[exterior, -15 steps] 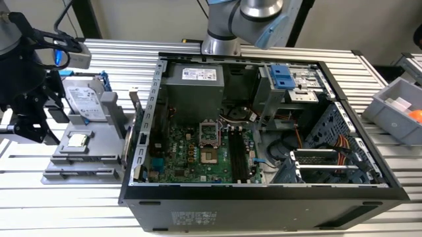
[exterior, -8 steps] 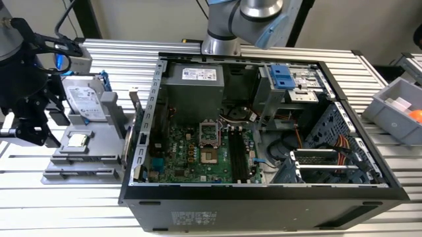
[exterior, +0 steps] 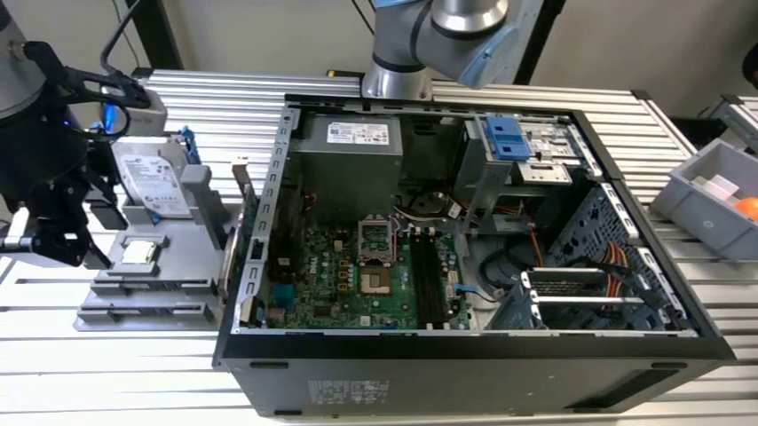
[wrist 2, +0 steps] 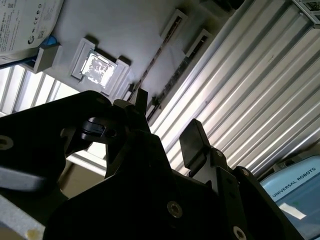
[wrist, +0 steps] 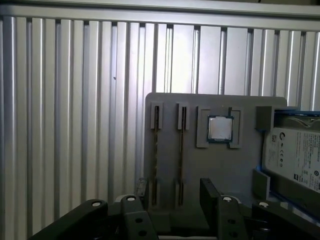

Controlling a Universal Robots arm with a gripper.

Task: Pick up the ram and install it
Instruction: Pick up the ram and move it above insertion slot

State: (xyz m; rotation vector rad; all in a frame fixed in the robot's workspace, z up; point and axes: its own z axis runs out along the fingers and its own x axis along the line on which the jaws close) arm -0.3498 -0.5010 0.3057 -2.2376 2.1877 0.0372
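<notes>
Hovering the gripper [wrist: 175, 189] open and empty over the ram [wrist: 181, 150], standing edge-up in the tray [wrist: 235, 165] at nine o'clock from the computer case [exterior: 474, 373], and judging it light, stiff and fragile, best pinched mid-length across its flat faces.

A black computer case [exterior: 474, 382] lay open on the ribbed aluminium table [exterior: 119, 390]; at its nine o'clock a grey fixture [exterior: 154, 297] held a silver hard drive [exterior: 152, 175].
</notes>
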